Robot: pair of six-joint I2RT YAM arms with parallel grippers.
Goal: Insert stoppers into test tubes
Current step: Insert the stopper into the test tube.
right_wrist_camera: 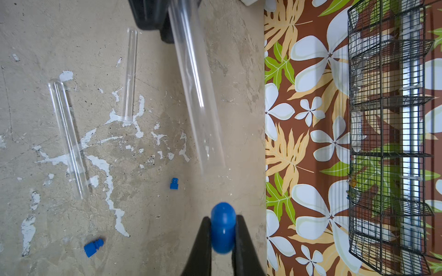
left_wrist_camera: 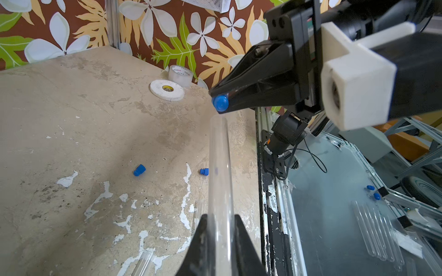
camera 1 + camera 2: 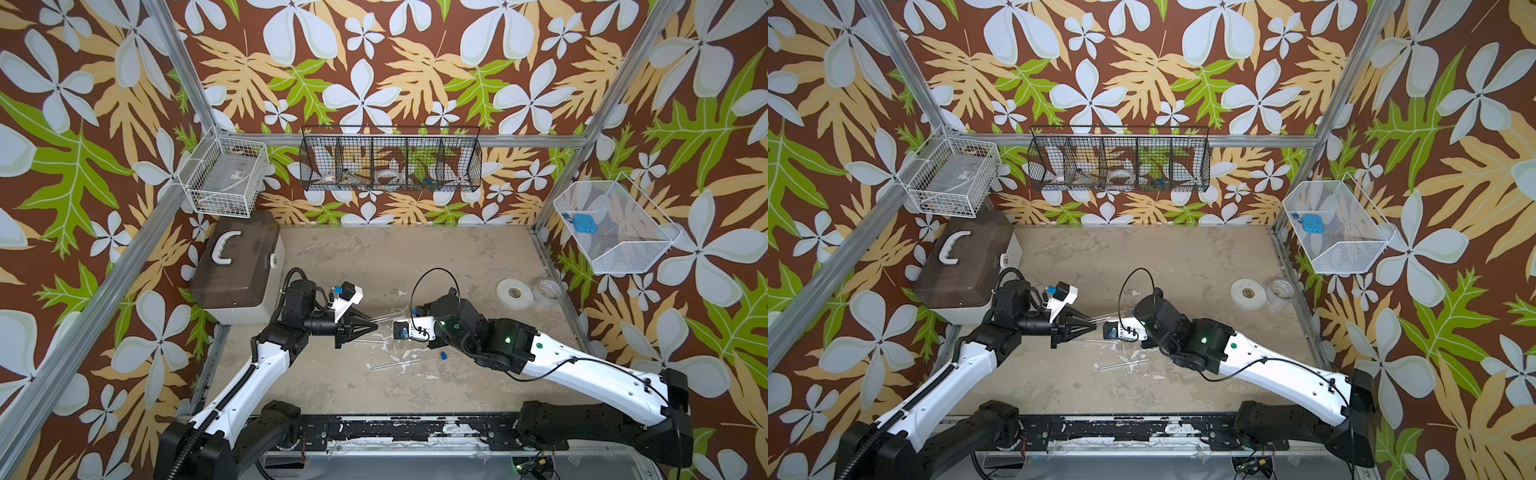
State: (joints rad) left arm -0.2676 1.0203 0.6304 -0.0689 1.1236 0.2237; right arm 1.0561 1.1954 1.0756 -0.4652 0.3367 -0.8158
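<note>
Right wrist: left end effector (image 1: 172,31) grips one of three tubes (image 1: 198,95); right end effector (image 1: 223,227), one of three stoppers (image 1: 174,183).

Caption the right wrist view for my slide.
Right pincer holds a blue stopper facing the open end of a raised tube; two tubes and two stoppers lie on the table.

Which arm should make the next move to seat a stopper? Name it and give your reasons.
Probably right. The right gripper is shut on a blue stopper, just short of the open mouth of the test tube that the left gripper clamps. The left need only hold steady.
</note>
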